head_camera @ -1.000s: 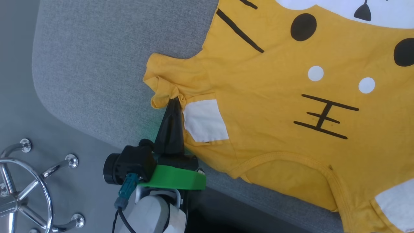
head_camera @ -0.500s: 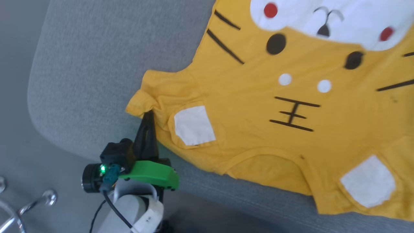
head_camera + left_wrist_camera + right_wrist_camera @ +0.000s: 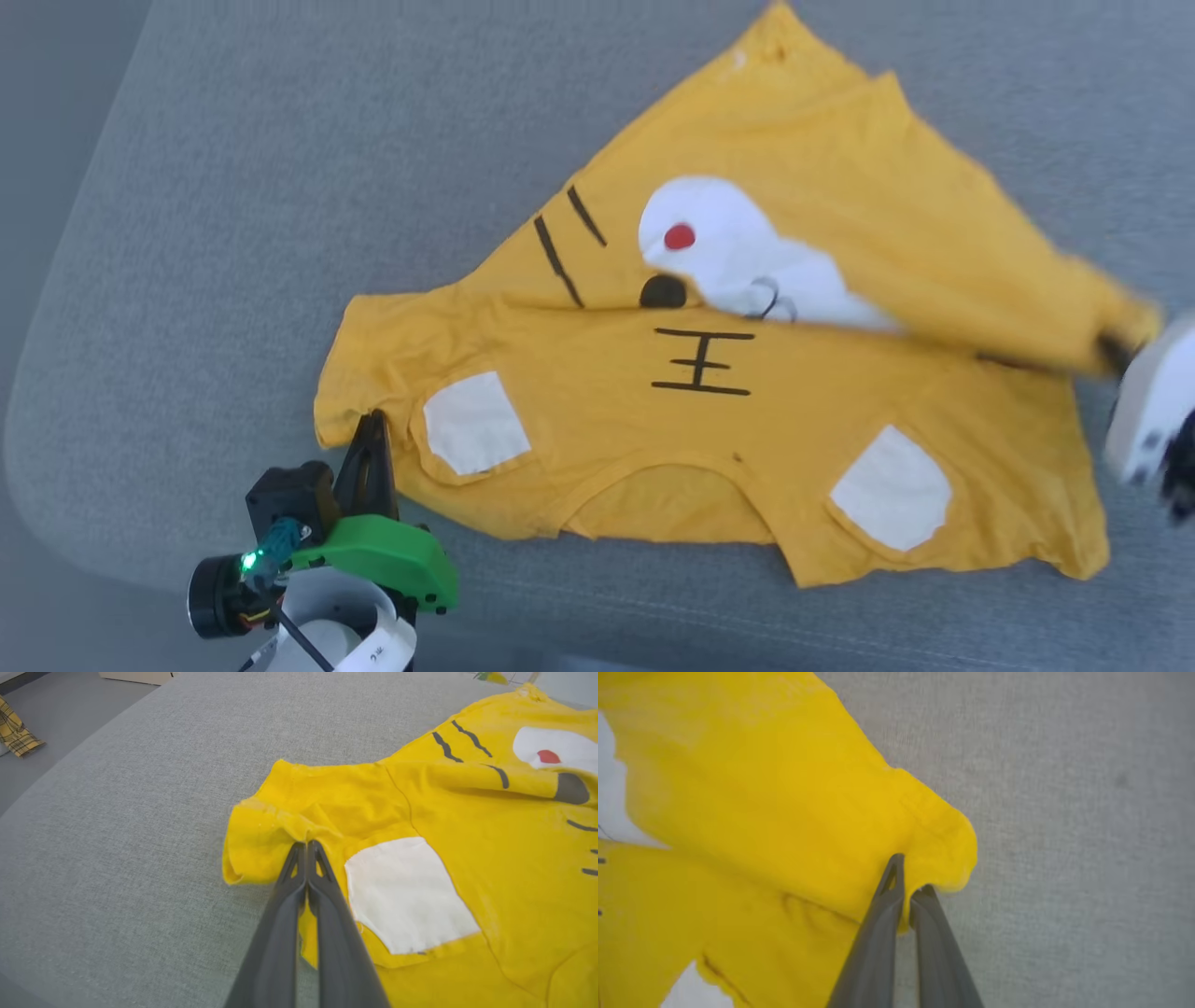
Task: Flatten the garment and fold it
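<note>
Yellow shirt (image 3: 794, 411) spans sideways from left pincer (image 3: 373, 417), pinching its sleeve (image 3: 347, 359), to right pincer (image 3: 911, 873), pinching a folded-over corner (image 3: 943, 830).

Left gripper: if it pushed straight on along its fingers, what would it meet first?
The left gripper, shut on the garment at its sleeve, would push first into that bunched sleeve fabric; past it lies the grey cushion, though depth is unclear.
</note>
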Controlling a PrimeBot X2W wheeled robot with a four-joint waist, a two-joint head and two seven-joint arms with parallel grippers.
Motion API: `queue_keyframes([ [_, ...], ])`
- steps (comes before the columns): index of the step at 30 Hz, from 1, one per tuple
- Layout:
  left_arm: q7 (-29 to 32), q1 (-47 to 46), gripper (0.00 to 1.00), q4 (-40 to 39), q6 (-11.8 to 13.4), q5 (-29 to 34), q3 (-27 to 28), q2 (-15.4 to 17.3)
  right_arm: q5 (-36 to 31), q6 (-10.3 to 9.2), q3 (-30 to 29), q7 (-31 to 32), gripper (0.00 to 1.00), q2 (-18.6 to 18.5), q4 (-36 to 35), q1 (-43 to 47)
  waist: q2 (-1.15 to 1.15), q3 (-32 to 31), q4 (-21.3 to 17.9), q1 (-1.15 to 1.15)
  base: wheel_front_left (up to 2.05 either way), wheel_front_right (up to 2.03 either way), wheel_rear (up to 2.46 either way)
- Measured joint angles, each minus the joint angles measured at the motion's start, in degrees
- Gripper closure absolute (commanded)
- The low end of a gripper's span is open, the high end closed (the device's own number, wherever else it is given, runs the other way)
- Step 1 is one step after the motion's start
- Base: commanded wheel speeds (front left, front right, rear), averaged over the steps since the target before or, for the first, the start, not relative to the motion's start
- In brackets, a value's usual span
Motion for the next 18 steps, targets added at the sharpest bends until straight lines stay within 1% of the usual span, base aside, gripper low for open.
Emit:
queue_keyframes([
  [4,0.3,0.9,1.00,0.6,0.0,-0.5,0.1,0.3,1.0,0.00,0.0,1.6,1.00,5.3,-2.3,11.0,0.00,-3.3,-2.3,0.00,0.00,0.00,0.00],
  [7,0.5,1.1,1.00,1.1,0.0,-0.8,0.2,0.4,1.0,0.00,1.3,2.7,1.00,7.9,-2.1,16.7,0.00,-5.3,-3.6,0.00,0.00,0.00,0.00],
  [10,0.5,1.4,1.00,1.4,0.0,-1.2,0.4,0.5,1.0,0.00,2.8,3.5,1.00,9.7,-1.5,19.2,0.00,-7.0,-4.6,0.00,0.00,0.00,0.00],
  [12,0.5,1.7,1.00,1.7,0.0,-1.4,0.5,0.6,1.2,0.00,2.7,2.6,1.00,10.8,-1.1,19.4,0.00,-7.9,-5.2,0.00,0.00,0.00,0.00],
  [13,0.5,1.8,1.00,1.9,0.0,-1.4,0.6,0.6,1.5,0.00,2.5,1.9,0.83,11.1,-1.0,19.4,0.00,-8.3,-5.4,0.00,0.00,0.00,0.00],
  [14,0.5,2.0,1.00,2.0,0.0,-1.5,0.7,0.7,1.9,0.00,2.2,0.8,0.54,11.5,-1.1,19.4,0.00,-8.7,-5.6,0.00,0.00,0.00,0.00],
  [15,0.6,2.1,1.00,2.2,0.0,-1.5,0.8,0.7,2.0,0.00,1.8,-0.5,0.00,11.7,-1.5,19.3,0.00,-9.1,-5.8,0.00,0.00,0.00,0.00],
  [18,0.6,2.7,1.00,2.3,0.0,-1.7,1.0,1.0,3.2,0.00,0.0,-5.0,0.00,12.1,-3.0,18.6,0.00,-10.2,-6.3,0.00,0.00,0.00,0.00],
])
